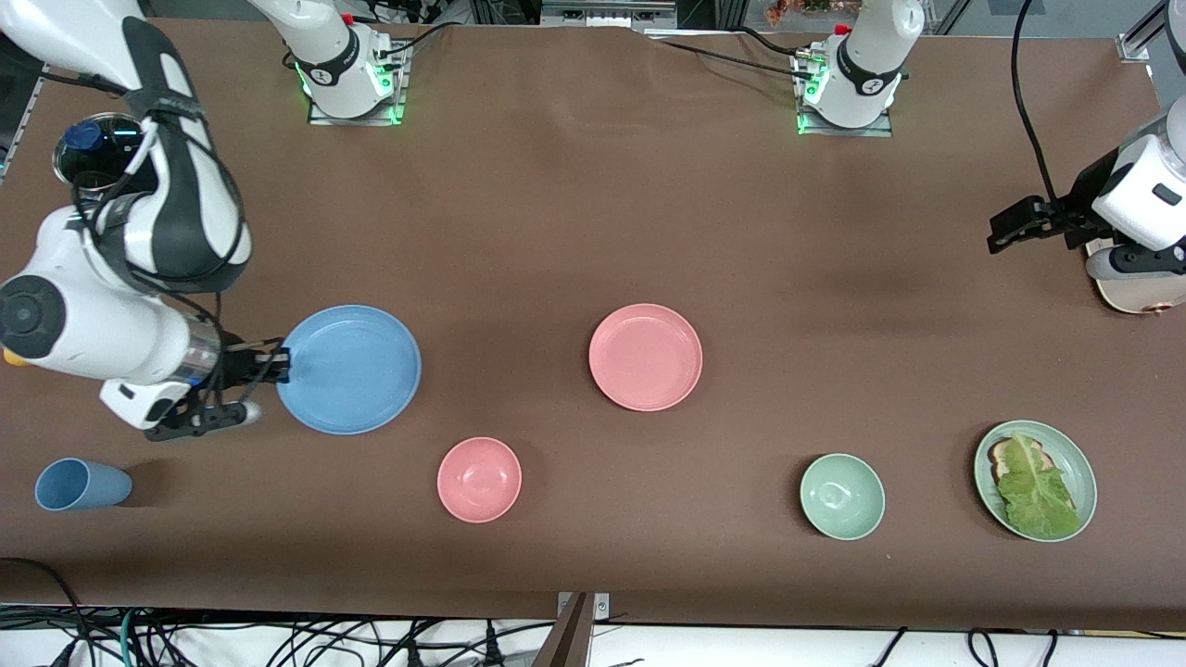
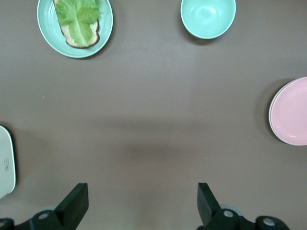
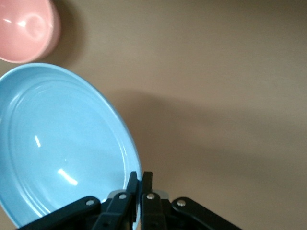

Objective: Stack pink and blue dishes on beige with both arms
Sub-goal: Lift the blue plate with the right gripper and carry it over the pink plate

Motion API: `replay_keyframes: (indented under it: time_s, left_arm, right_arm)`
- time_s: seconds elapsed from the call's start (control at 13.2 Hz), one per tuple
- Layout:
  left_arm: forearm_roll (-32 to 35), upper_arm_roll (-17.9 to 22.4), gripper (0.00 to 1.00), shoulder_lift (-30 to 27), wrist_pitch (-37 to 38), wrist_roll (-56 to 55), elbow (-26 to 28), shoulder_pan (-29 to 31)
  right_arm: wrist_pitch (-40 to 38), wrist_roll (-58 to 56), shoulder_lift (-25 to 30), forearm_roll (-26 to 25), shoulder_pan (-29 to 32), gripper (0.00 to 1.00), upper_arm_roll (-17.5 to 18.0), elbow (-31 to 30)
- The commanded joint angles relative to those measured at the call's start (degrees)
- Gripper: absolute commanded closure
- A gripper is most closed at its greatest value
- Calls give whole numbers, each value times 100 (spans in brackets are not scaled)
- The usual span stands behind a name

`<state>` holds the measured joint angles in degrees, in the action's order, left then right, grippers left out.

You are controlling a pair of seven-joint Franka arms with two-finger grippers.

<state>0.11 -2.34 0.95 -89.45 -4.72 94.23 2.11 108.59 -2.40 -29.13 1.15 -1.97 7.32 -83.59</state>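
Blue plate (image 1: pixel 349 369) is in my right gripper (image 1: pixel 274 362), fingers pinched tight on the rim at the edge toward the right arm's end of the worktop (image 1: pixel 556 232). From the right wrist view the plate (image 3: pixel 62 148) looks tilted, rim clamped between my fingers (image 3: pixel 133 184), so I'd say it's at least partly lifted, though I can't tell if the rest of it touches the cloth.

Pink plate (image 1: pixel 646 357) sits flat around the middle of the worktop, well apart from the blue one, nothing on it. Beige board (image 1: pixel 1135 292) is way out at the left arm's end, mostly hidden under my left arm, only a sliver of rim showing; in the left wrist view it's just a pale edge (image 2: pixel 5 163).

My left gripper (image 1: pixel 1019 225) hangs over bare worktop near that beige board, fingers (image 2: pixel 76 201) spread wide, holding nothing.

Other stuff lying around: a small pink bowl (image 1: pixel 479 479) nearer the front camera, between the two plates and near the blue one. A blue cup (image 1: pixel 82 484) on its side near the right arm's end. A green bowl (image 1: pixel 842 497) and a green plate with toast and lettuce (image 1: pixel 1035 480) toward the left arm's end, both nearer the camera than the pink plate. Open worktop lies between the blue plate and the pink one.
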Motion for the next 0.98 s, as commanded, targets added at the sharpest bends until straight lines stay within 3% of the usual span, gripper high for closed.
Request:
replay_keyframes:
  time_s: [0.0, 0.08, 0.38, 0.61, 0.91]
  left_arm:
    - [-90, 58, 0, 11, 375, 129, -343, -53]
    - [-90, 58, 0, 11, 437, 225, -405, -44]
    - [-64, 58, 0, 28, 437, 630, -379, 0]
    - [-55, 58, 0, 46, 429, 631, -388, -9]
    - [-29, 58, 0, 142, 428, 595, -414, -9]
  right_arm:
    - [-75, 974, -215, 322, -670, 100, -3, 308]
    - [-5, 1492, -285, 516, -1004, 100, -11, 317]
    - [873, 3864, -610, 492, -2174, 100, -20, 308]
    - [1916, 5587, -1093, 457, -2974, 100, -46, 317]
    - [2710, 6585, -1498, 88, -3354, 100, -73, 317]
